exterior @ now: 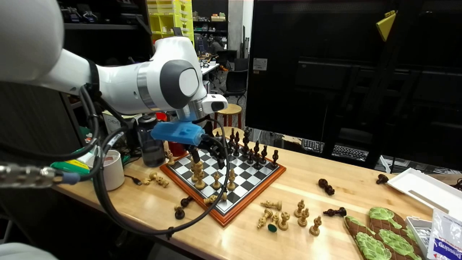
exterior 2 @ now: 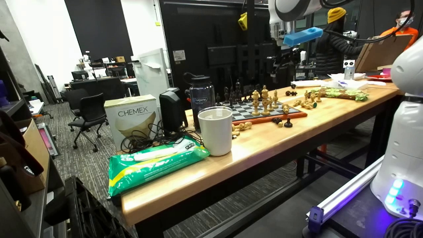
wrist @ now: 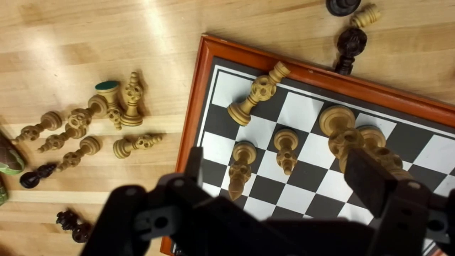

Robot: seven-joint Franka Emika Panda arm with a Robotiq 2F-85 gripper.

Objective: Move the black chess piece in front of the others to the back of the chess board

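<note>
Prob pre-grab: gripper (wrist: 275,160) spread wide, empty, over board (exterior: 254,193). Next I'd reach dark pcs (exterior: 246,140) across board, grab front 1.

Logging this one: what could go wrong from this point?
The claw is open, and the wrist view shows upright pale pieces between its tips; lowering it there might topple them. The dark pieces stand close together, so gripping one could tip its neighbours. A toppled pale piece lies by the border of the chess board and may roll if nudged.
</note>
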